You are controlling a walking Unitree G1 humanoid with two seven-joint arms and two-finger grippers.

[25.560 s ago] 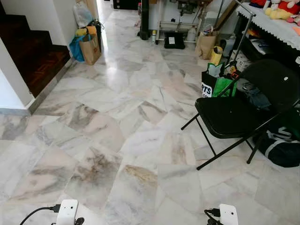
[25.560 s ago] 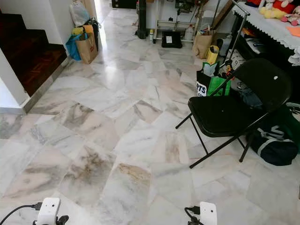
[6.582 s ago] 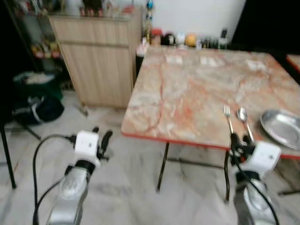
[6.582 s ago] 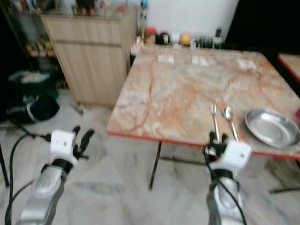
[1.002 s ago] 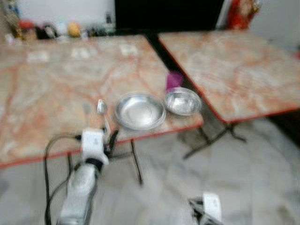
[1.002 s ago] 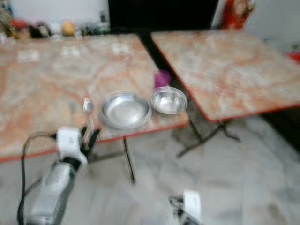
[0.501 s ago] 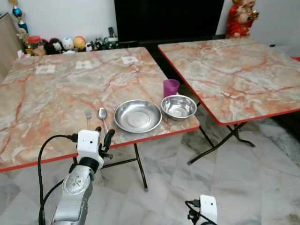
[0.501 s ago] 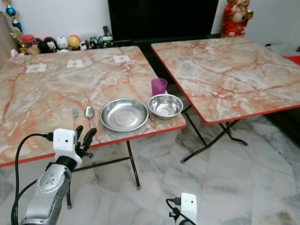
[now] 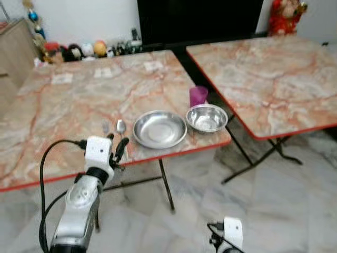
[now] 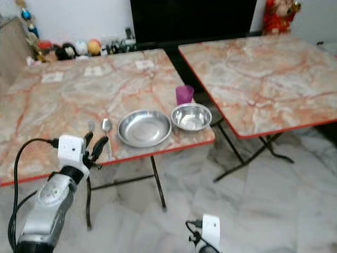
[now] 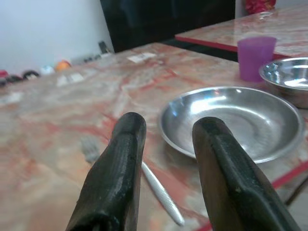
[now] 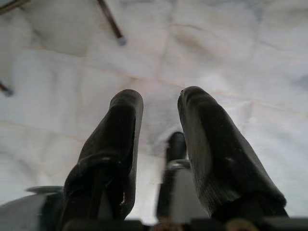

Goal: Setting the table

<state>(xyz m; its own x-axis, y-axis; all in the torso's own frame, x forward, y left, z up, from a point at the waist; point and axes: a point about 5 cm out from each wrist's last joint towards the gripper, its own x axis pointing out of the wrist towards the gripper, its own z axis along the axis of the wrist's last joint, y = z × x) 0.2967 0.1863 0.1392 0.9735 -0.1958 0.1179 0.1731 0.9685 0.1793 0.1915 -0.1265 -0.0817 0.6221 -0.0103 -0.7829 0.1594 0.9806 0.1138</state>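
Observation:
On the near-right part of a marble-topped folding table (image 9: pixel 63 105) lie a fork (image 9: pixel 106 127) and a spoon (image 9: pixel 120 126), side by side. Right of them sit a steel plate (image 9: pixel 159 128), a steel bowl (image 9: pixel 206 117) and a purple cup (image 9: pixel 198 95). My left gripper (image 9: pixel 118 139) is open and empty at the table's front edge, just short of the cutlery. In the left wrist view the plate (image 11: pixel 231 120) is beyond its right finger, with the spoon handle (image 11: pixel 161 192) between the fingers. My right gripper (image 12: pixel 159 96) hangs low, open, over the floor.
A second marble table (image 9: pixel 263 79) stands to the right with a narrow gap between the two. Small figurines (image 9: pixel 68 51) line the far edge, a wooden cabinet (image 9: pixel 10 37) is at the far left, and a dark screen (image 9: pixel 200 21) is behind. Marble floor (image 9: pixel 295 211) lies open in front.
The camera has shifted a little and the picture is softer. My left gripper has come up closer to the fork and spoon at the table edge. Tableware has not moved.

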